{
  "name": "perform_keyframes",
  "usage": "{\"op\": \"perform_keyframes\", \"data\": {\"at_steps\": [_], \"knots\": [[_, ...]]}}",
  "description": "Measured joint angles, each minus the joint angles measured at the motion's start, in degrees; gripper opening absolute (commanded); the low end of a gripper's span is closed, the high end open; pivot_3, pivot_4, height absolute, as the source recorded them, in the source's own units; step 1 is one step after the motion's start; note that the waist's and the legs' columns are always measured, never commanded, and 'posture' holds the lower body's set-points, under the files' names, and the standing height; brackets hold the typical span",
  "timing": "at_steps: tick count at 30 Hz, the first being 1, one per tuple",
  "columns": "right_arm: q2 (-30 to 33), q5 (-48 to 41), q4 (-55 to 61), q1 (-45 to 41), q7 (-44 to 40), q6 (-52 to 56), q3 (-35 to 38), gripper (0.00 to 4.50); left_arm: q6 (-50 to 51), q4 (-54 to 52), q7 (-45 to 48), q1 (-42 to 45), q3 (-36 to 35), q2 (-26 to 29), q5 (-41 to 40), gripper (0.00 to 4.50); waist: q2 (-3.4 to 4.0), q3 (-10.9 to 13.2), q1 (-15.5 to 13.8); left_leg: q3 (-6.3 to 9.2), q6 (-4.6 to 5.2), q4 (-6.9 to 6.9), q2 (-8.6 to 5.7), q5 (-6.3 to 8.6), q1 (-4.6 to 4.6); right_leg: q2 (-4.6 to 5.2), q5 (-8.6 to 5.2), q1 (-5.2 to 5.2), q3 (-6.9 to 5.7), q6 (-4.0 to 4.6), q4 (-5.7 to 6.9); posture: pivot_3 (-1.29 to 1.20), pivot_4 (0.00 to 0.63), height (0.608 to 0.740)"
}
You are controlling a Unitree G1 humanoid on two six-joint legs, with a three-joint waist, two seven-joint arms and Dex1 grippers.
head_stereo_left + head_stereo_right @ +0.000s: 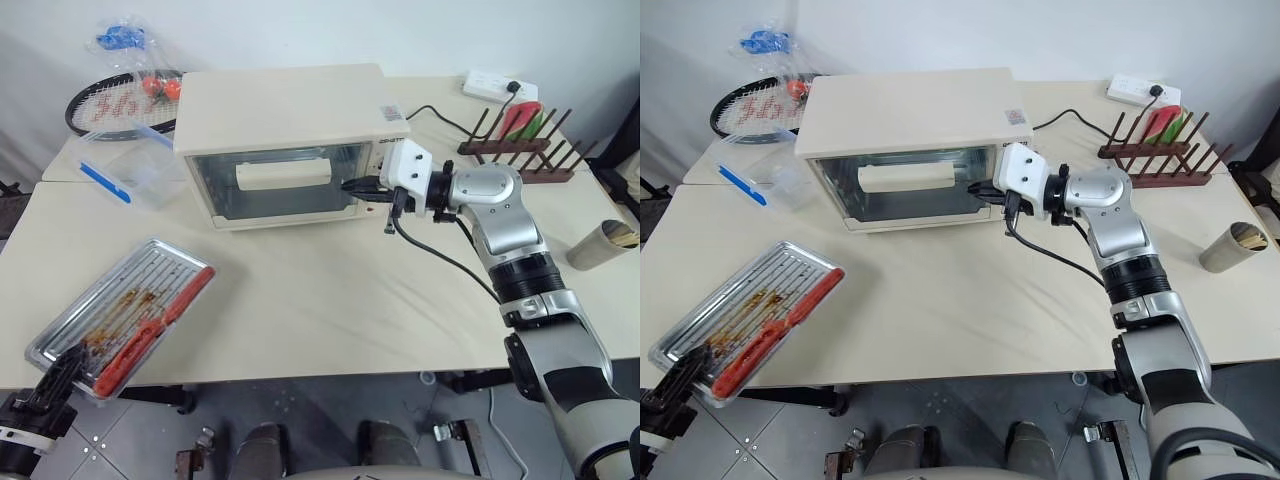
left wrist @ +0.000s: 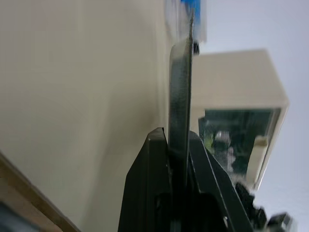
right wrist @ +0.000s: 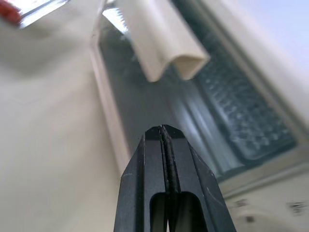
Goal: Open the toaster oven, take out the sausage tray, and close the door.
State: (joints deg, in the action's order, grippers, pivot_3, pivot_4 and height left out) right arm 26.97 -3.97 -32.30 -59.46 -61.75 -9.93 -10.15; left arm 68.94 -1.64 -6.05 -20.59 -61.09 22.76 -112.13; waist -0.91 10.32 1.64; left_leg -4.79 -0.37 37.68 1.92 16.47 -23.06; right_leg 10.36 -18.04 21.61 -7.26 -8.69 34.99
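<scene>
The cream toaster oven (image 1: 285, 105) stands at the back middle of the table. Its glass door (image 1: 280, 182), with a cream bar handle (image 1: 283, 175), stands about upright; whether it is fully closed I cannot tell. My right gripper (image 1: 352, 185) is shut and empty, its tips at the door's right edge, beside the handle (image 3: 161, 41). The sausage tray (image 1: 120, 315), shiny and grease-marked with red sausages (image 1: 150, 335), is held up over the table's front left corner. My left gripper (image 1: 55, 385) is shut on the tray's near rim (image 2: 179, 87).
A clear plastic box with blue clips (image 1: 130, 165) sits left of the oven, with a racket (image 1: 105, 100) behind it. A wooden dish rack (image 1: 525, 145), a power strip (image 1: 497, 85) and a paper cup (image 1: 600, 245) are on the right. The oven's cable (image 1: 430, 110) trails right.
</scene>
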Motion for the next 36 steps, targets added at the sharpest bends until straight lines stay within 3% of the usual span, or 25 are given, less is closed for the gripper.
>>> {"op": "perform_keyframes", "data": {"at_steps": [5, 12, 17, 23, 27, 36], "knots": [[0.3, -1.1, 2.0, 0.3, -0.9, 2.4, 0.6, 0.05, 4.1, 3.2, 2.4, 2.0, 6.4, 5.5, 0.0, 0.00, 0.03, 0.0, 0.0, -0.01, -0.02, -0.01, 0.00, 0.01, 0.00, 0.00, 0.00, 0.01, 0.03, 0.00, 0.02, 0.00, 0.150, 0.740], [8.5, -8.2, 22.8, 11.4, -9.1, 18.3, 1.3, 0.05, 8.7, 8.9, 4.3, 9.5, 20.2, 14.0, 0.0, 0.00, 0.03, 0.0, -0.7, 0.04, 0.00, -0.09, -0.04, 0.04, 0.00, 0.00, 0.00, 0.03, 0.07, 0.00, 0.02, 0.00, 0.150, 0.740], [16.0, -7.9, 30.0, 21.2, -11.4, 21.1, 1.5, 0.05, 11.7, 15.6, 5.1, 20.4, 31.8, 20.1, 0.0, 0.00, 0.06, 0.0, -1.6, -0.15, 0.01, -0.05, -0.05, 0.04, 0.01, 0.00, 0.00, 0.06, 0.14, -0.01, -0.03, 0.00, 0.150, 0.740], [17.9, -6.9, 33.1, 28.6, -9.5, 21.4, 2.1, 0.05, 11.7, 20.7, 4.6, 35.3, 44.1, 20.4, 1.1, 0.00, 0.06, 0.0, -1.6, -0.26, 0.02, -0.04, -0.04, 0.04, 0.02, -0.01, 0.02, 0.11, 0.23, -0.03, 0.01, 0.00, 0.150, 0.740], [18.0, -6.9, 35.5, 29.9, -7.1, 22.6, 3.9, 0.05, 13.7, 24.5, 6.5, 43.7, 50.0, 18.6, 6.8, 0.00, 0.06, 0.0, -1.6, -0.31, 0.03, -0.03, -0.05, 0.03, 0.02, -0.03, 0.02, 0.12, 0.23, -0.05, 0.00, 0.00, 0.150, 0.740], [19.8, -6.8, 40.1, 35.0, -3.0, 25.2, 7.0, 0.05, 16.2, 30.2, 24.7, 58.3, 58.4, 15.2, 32.5, 0.00, 0.08, 0.0, -3.4, -0.35, 0.10, 0.20, -0.11, -0.01, 0.01, -0.02, 0.05, 0.00, 0.27, -0.11, -0.02, 0.00, 0.150, 0.740]]}}
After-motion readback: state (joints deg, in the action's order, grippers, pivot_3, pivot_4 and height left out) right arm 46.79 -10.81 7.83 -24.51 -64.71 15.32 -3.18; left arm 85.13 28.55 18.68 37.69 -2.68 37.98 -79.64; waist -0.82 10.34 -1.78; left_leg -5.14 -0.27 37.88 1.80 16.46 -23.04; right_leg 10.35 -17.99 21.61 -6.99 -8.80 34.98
